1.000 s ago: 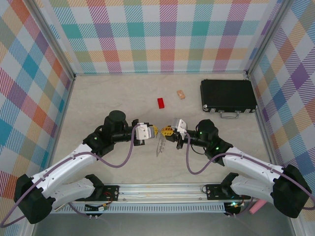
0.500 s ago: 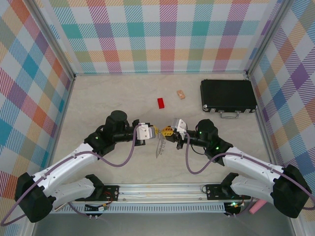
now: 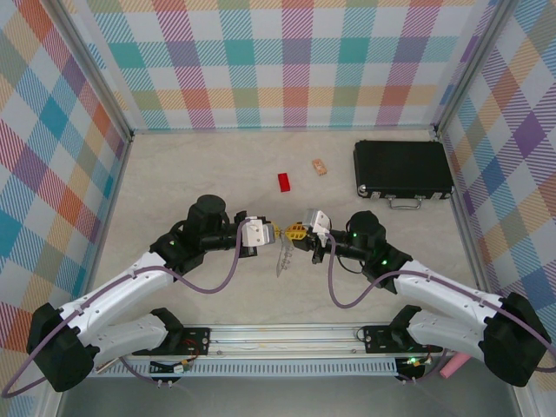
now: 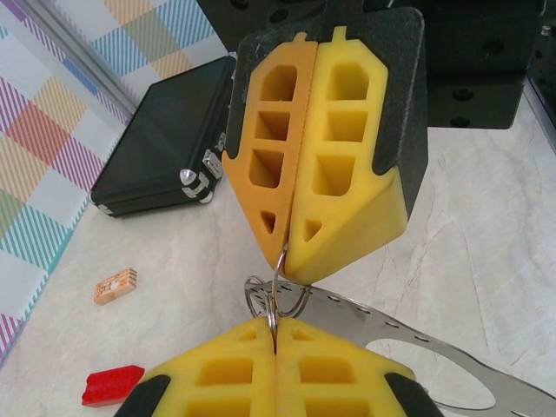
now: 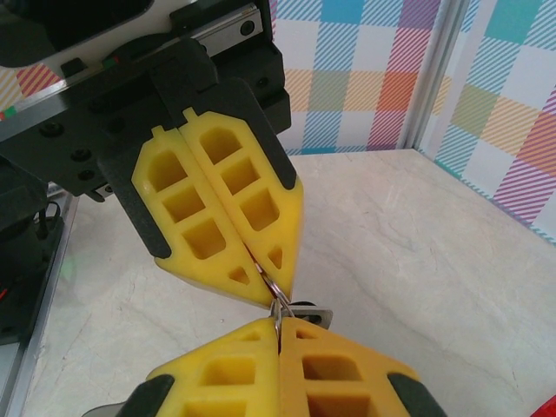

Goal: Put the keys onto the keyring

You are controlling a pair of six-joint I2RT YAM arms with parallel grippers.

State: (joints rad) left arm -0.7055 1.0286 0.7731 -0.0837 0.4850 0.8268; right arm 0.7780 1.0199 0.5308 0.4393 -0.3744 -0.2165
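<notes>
My left gripper (image 3: 274,231) and right gripper (image 3: 289,232) meet tip to tip above the table's middle. Both are shut on thin wire loops (image 4: 276,291) at the edge of the keyring (image 4: 417,334), a flat grey ring with small holes that hangs below them (image 3: 282,258). In the left wrist view my left gripper (image 4: 276,323) pinches a loop from below, and the right gripper (image 4: 284,254) pinches from above. In the right wrist view my right gripper (image 5: 278,323) holds the wire under the left gripper (image 5: 273,291), with a small grey metal piece (image 5: 311,313) behind. The keys are hidden.
A black case (image 3: 402,168) lies at the back right. A red block (image 3: 284,182) and a small tan block (image 3: 321,166) sit behind the grippers. Checked walls (image 3: 287,61) close in the table on three sides.
</notes>
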